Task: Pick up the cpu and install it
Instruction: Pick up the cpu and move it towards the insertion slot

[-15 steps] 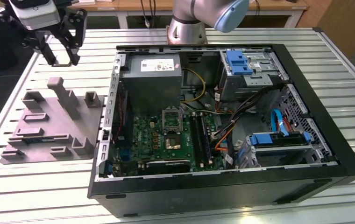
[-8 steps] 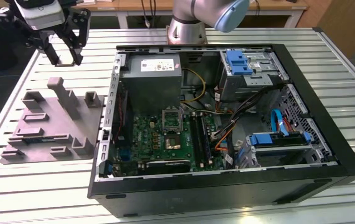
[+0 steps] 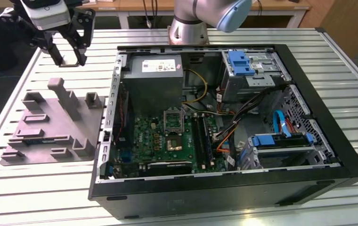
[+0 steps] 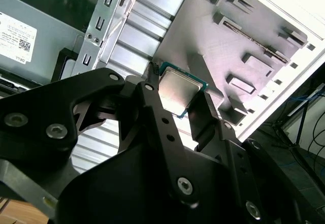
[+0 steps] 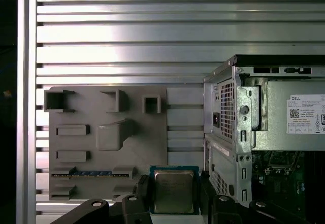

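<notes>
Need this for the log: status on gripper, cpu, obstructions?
Gripper shut on cpu. Cpu aloft near grey tray, outside the case. Side wall stands between it and the motherboard.

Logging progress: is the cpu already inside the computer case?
No: in the first wrist view the gripper holds the cpu outside the computer case, near the grey tray.

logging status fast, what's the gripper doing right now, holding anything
Gripper: shut on the cpu, pinched by two opposite edges, beside the grey tray.
</notes>
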`<state>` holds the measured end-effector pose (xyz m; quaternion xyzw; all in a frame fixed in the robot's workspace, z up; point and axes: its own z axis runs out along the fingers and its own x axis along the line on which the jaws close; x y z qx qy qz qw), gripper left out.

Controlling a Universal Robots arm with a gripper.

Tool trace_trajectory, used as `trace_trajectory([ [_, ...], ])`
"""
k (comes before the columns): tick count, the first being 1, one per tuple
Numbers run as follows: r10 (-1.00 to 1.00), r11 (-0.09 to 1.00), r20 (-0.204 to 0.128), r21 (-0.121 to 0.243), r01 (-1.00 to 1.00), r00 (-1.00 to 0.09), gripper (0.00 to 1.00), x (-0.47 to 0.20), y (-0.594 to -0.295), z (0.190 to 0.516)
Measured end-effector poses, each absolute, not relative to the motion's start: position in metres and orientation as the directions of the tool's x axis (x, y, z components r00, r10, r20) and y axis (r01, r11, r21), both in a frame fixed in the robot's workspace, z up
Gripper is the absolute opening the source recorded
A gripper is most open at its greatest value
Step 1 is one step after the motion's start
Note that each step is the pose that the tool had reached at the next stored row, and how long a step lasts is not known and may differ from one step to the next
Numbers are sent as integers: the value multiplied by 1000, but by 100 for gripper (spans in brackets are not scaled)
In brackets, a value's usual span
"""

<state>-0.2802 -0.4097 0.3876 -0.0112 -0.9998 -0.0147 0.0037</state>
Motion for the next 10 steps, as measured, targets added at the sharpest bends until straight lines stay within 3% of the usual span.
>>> trace_trajectory([
  [10, 22, 999, 8, 29, 23, -1000, 47, -273, -410, 388],
])
